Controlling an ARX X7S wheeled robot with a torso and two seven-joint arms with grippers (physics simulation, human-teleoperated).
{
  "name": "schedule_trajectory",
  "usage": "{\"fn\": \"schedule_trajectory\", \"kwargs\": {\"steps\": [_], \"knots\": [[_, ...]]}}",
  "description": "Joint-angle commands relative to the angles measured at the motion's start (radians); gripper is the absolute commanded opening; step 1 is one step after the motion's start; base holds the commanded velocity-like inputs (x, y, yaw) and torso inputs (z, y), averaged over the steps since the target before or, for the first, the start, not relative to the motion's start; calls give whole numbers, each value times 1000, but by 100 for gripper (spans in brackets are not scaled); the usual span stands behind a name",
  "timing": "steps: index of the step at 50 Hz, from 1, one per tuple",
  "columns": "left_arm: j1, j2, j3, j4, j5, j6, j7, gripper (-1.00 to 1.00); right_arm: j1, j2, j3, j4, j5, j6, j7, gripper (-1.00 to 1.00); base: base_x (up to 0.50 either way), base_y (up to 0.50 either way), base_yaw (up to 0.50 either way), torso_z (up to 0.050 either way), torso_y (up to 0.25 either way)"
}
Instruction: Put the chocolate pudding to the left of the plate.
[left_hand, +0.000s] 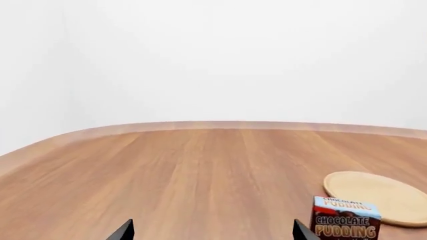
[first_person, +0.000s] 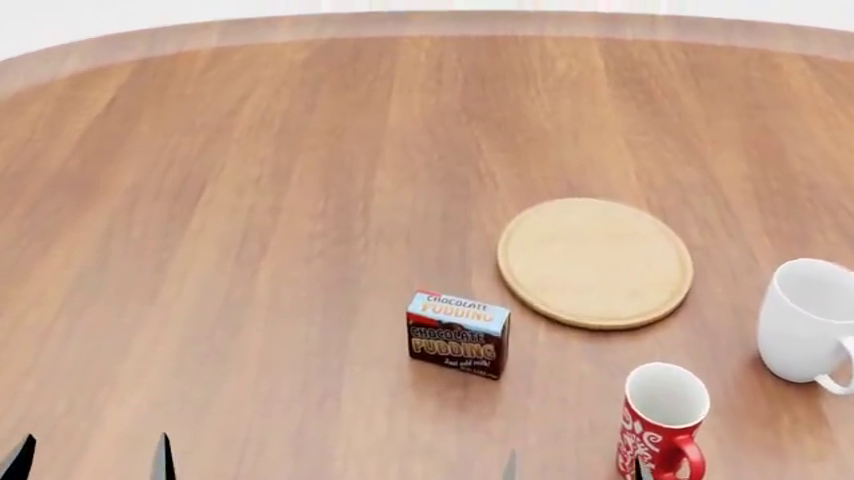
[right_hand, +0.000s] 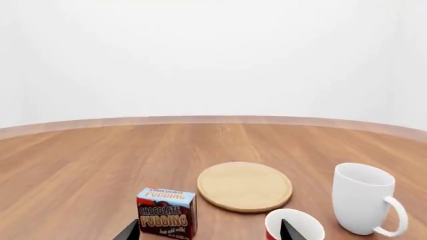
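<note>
The chocolate pudding (first_person: 458, 334) is a small dark-brown box with a light-blue top, standing upright on the table. It sits a little to the front left of the plate (first_person: 595, 262), a pale round wooden disc, and does not touch it. Both show in the left wrist view, pudding (left_hand: 345, 220) and plate (left_hand: 383, 196), and in the right wrist view, pudding (right_hand: 167, 212) and plate (right_hand: 245, 186). My left gripper (first_person: 91, 462) is open and empty at the near left, also shown in its wrist view (left_hand: 213, 232). My right gripper (first_person: 574, 470) is open and empty, short of the box, also shown in its wrist view (right_hand: 209, 232).
A red patterned mug (first_person: 663, 420) stands at the front right, close to my right gripper's outer finger; it also shows in the right wrist view (right_hand: 293, 226). A white mug (first_person: 814, 320) stands right of the plate. The wooden table (first_person: 267, 200) has a curved far edge before a white wall.
</note>
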Motion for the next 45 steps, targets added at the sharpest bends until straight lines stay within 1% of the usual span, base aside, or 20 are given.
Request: {"fn": "schedule_trajectory", "kwargs": {"steps": [1, 45], "knots": [[2, -6, 6, 7, -8, -3, -6, 100, 2, 7, -7, 1, 5, 2, 5, 100, 207, 0, 0, 0, 0], [-10, -29, 39, -15, -22, 7, -32, 100, 14, 28, -49, 19, 9, 2, 25, 100, 209, 0, 0, 0, 0]]}}
